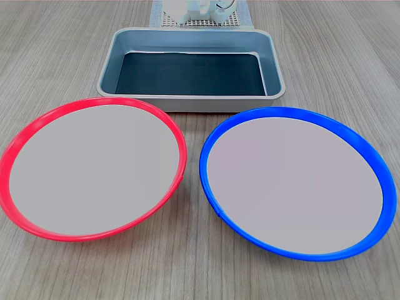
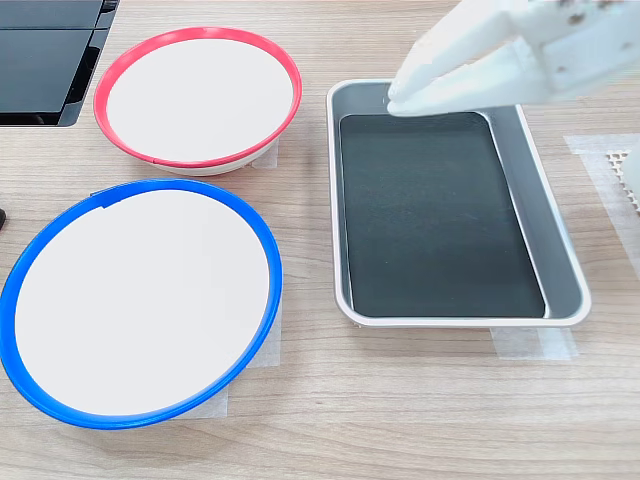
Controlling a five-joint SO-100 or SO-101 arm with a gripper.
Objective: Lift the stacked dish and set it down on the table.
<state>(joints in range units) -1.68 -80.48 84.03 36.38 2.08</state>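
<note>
On the table (image 1: 56, 56), the red-rimmed dish (image 1: 94, 169) (unmarked) lies flat.

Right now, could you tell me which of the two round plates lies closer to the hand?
The red-rimmed plate: in the second exterior view it sits nearer the hand, which hangs over the grey tray; the blue-rimmed plate lies farther away.

A light wood-grain tabletop (image 1: 350, 69) fills both exterior views under even, soft light. In the second exterior view, pale tape strips (image 2: 530, 343) lie on it, and a dark glossy panel (image 2: 45, 60) sits at the upper left.
</note>
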